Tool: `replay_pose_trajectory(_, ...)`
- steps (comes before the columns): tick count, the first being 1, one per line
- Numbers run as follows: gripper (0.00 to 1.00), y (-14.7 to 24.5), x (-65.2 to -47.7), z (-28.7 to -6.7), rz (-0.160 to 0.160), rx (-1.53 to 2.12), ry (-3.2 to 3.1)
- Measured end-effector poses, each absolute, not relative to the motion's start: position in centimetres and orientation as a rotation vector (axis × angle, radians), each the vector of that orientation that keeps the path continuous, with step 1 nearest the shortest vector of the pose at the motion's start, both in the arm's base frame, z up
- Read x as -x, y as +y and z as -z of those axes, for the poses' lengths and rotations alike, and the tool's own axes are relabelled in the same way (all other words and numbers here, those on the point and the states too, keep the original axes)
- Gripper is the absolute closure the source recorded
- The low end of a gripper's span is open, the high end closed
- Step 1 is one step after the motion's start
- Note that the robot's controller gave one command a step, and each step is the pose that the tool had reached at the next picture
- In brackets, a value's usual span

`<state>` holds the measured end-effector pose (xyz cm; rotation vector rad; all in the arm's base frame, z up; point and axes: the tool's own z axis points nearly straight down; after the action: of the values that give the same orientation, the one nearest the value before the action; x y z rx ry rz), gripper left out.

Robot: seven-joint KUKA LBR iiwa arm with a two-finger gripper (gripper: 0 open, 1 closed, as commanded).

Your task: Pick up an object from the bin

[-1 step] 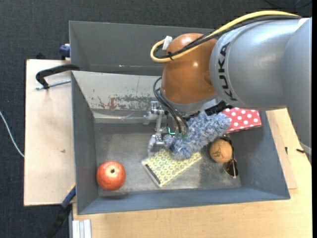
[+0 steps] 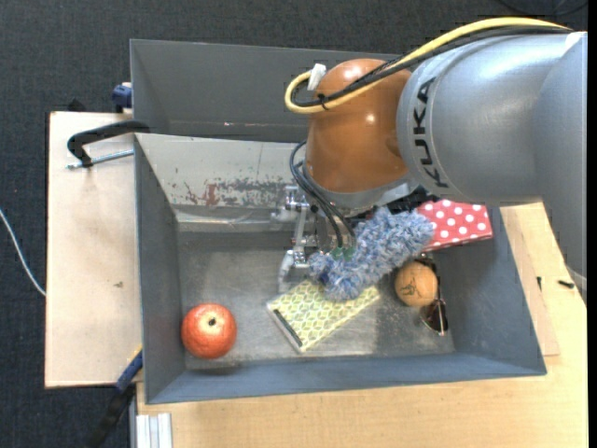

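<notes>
**Item 1.** Claw (image 2: 300,261): bare metal, hanging below the orange wrist cover (image 2: 359,124) of the grey arm (image 2: 494,110). It sits low over the middle of the floor. Whether it is spread or pressed together cannot be told.

**Item 2.** Blue-grey fuzzy knitted cloth (image 2: 373,245): a shaggy bundle lying slantwise in the middle of the bin. Its lower left end is right against the claw's tip. Whether it is pinched there cannot be told.

**Item 3.** Flat yellow-green patterned packet (image 2: 322,313): lies on the floor just below the cloth, with its upper edge under the cloth's end.

**Item 4.** Brown round ball (image 2: 415,284): just beside the cloth, on its right.

**Item 5.** Small dark glossy object (image 2: 434,317): kind unclear. It lies right by the ball, below it.

**Item 6.** Red flat piece with white dots (image 2: 457,222): lies by the right wall, at the cloth's upper end.

**Item 7.** Red round apple (image 2: 209,331): in the near left corner, well apart from the rest.

**Item 8.** Grey metal bin (image 2: 154,250): holds all of the above.
</notes>
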<state>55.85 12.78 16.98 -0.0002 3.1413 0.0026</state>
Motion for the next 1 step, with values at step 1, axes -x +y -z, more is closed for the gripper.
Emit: replay_pose_trajectory(1, 0.0, 11.33, -53.61, -13.18, -0.004, 0.228, 3.124)
